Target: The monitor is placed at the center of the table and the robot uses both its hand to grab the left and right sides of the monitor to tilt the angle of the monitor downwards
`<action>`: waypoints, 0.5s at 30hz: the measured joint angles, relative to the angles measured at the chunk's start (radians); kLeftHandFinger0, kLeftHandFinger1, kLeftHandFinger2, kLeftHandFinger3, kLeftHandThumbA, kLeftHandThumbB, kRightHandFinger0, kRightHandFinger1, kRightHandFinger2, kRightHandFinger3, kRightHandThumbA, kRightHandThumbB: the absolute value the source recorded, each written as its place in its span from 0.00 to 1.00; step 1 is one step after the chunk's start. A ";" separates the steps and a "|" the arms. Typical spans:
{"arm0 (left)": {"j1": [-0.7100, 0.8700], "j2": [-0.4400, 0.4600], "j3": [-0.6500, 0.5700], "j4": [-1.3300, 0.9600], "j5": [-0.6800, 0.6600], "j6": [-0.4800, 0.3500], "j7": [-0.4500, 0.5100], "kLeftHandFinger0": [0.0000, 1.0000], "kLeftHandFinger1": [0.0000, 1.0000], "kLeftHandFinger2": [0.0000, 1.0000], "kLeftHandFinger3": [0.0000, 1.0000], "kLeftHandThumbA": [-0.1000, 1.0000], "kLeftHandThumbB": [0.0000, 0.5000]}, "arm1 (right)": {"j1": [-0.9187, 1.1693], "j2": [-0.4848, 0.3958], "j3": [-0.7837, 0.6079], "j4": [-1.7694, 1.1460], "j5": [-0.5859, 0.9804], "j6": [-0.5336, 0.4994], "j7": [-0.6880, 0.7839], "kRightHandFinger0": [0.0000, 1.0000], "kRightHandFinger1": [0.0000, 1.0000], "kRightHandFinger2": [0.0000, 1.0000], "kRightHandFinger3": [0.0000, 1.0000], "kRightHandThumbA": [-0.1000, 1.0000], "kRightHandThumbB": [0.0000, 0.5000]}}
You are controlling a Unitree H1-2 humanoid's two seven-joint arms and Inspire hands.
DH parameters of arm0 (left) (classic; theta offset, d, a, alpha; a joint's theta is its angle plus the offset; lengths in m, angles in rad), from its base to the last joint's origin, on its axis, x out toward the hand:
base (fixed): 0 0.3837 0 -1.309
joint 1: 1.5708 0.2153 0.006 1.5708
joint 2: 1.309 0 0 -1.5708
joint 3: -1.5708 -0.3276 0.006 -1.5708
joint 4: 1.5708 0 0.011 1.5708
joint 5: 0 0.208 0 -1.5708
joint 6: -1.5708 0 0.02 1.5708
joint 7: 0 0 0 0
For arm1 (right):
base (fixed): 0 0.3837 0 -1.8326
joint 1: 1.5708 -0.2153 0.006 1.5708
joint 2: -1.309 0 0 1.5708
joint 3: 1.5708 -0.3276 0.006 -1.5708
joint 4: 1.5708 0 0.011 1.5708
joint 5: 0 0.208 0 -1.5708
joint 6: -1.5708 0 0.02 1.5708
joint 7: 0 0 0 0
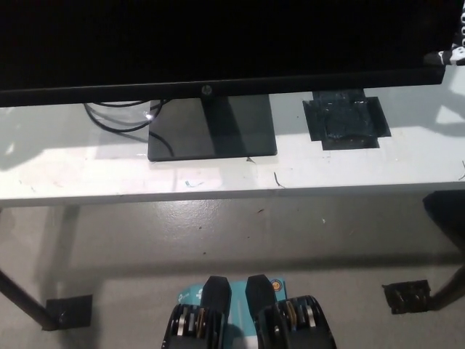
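The monitor (pixel 218 43) stands mid-table (pixel 87 171), its dark screen filling the top of the view, its stand base (pixel 212 131) flat on the white surface. A sliver of the right hand (pixel 453 54) shows at the screen's right edge; whether it grips is unclear. Cables (pixel 120 116) curl behind; a black tape patch (pixel 345 120) lies right of the base.

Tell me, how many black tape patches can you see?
3: a big patch on the table right of the monitor's stand, one on the floor at the left table leg, one at the right leg. More may be hidden.
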 measured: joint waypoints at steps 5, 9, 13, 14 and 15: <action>0.002 -0.012 -0.001 0.003 0.005 -0.001 0.002 1.00 1.00 1.00 1.00 0.88 0.83 | 0.059 0.030 -0.160 0.002 0.081 0.011 0.001 1.00 1.00 1.00 1.00 1.00 1.00; 0.003 -0.025 -0.001 0.012 0.007 -0.002 0.001 1.00 1.00 1.00 1.00 0.89 0.86 | 0.092 0.039 -0.238 0.011 0.132 0.015 0.025 1.00 1.00 1.00 1.00 1.00 1.00; 0.004 -0.032 -0.001 0.025 0.008 -0.002 0.001 1.00 1.00 1.00 1.00 0.89 0.86 | 0.095 0.036 -0.251 0.039 0.149 -0.001 0.050 1.00 1.00 1.00 1.00 0.85 1.00; 0.004 -0.033 -0.001 0.027 0.008 -0.002 0.001 1.00 1.00 1.00 1.00 0.89 0.87 | 0.095 0.034 -0.250 0.045 0.149 -0.004 0.055 1.00 1.00 1.00 1.00 0.85 1.00; 0.004 -0.035 -0.001 0.028 0.009 -0.002 0.001 1.00 1.00 1.00 1.00 0.89 0.87 | 0.093 0.031 -0.244 0.054 0.150 -0.010 0.066 1.00 1.00 1.00 1.00 0.85 1.00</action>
